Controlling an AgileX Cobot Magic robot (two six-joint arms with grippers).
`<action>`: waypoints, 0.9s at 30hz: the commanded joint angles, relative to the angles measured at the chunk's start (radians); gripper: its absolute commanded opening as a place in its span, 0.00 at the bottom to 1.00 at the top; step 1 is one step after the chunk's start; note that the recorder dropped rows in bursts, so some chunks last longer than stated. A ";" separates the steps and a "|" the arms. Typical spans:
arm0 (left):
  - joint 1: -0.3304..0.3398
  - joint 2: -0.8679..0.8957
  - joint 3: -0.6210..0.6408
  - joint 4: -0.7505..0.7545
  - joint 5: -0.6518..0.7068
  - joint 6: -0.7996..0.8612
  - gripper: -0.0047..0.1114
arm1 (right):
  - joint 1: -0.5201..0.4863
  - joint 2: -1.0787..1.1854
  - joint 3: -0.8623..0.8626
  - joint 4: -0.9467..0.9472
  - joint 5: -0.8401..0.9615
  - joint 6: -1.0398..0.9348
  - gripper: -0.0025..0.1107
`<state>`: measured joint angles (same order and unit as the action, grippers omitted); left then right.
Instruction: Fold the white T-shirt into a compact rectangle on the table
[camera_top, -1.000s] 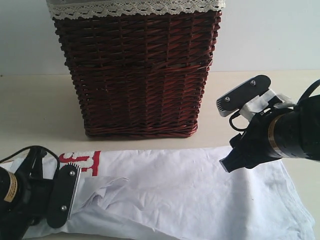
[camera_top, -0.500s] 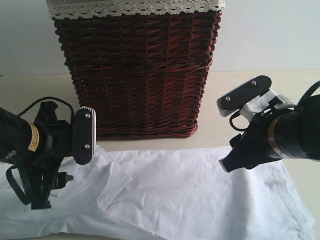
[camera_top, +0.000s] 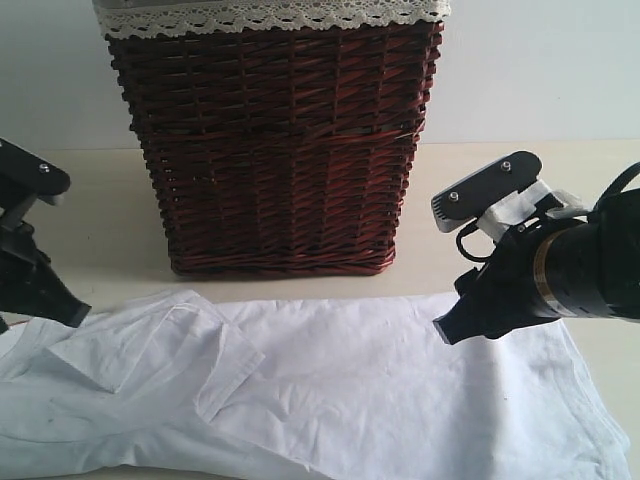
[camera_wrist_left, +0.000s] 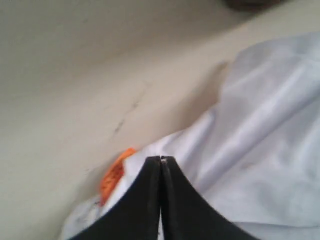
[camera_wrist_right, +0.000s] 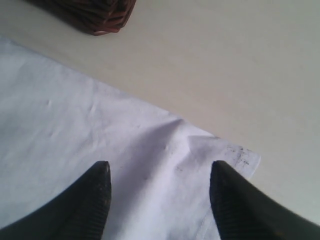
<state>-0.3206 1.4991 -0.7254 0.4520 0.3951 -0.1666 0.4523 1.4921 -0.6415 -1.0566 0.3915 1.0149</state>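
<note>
The white T-shirt (camera_top: 350, 400) lies spread across the near part of the table (camera_top: 90, 200), with a flap folded over at its left end. Its red band is hidden. My left gripper (camera_top: 72, 310) hovers at the shirt's far left edge. In the left wrist view the left gripper (camera_wrist_left: 161, 159) has its jaws pressed together above the cloth (camera_wrist_left: 260, 150), beside the orange tag (camera_wrist_left: 114, 175). My right gripper (camera_top: 450, 325) hangs over the shirt's right part. The right wrist view shows the right gripper (camera_wrist_right: 159, 172) open above a cloth corner (camera_wrist_right: 225, 150).
A tall dark wicker basket (camera_top: 275, 140) with white lace trim stands on the table just behind the shirt, between the two arms. Its base (camera_wrist_right: 95, 12) shows in the right wrist view. Bare table (camera_wrist_right: 225, 60) lies beyond the shirt's edge.
My left arm swung up from the near left, carried the shirt's left end over so the red band is covered, then drew back to the far left. The right arm stayed put.
</note>
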 joint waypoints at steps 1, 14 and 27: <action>-0.090 -0.019 0.001 -0.413 -0.019 0.367 0.04 | 0.000 -0.007 -0.005 0.004 -0.005 -0.001 0.52; -0.228 0.206 0.001 -0.810 -0.017 0.661 0.04 | 0.000 -0.007 -0.005 0.004 -0.005 -0.001 0.52; -0.171 0.176 0.001 -0.514 -0.158 0.655 0.04 | 0.000 -0.007 -0.005 0.004 -0.005 -0.002 0.52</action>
<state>-0.5244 1.6901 -0.7254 -0.1184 0.2826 0.4898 0.4523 1.4921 -0.6415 -1.0562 0.3915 1.0149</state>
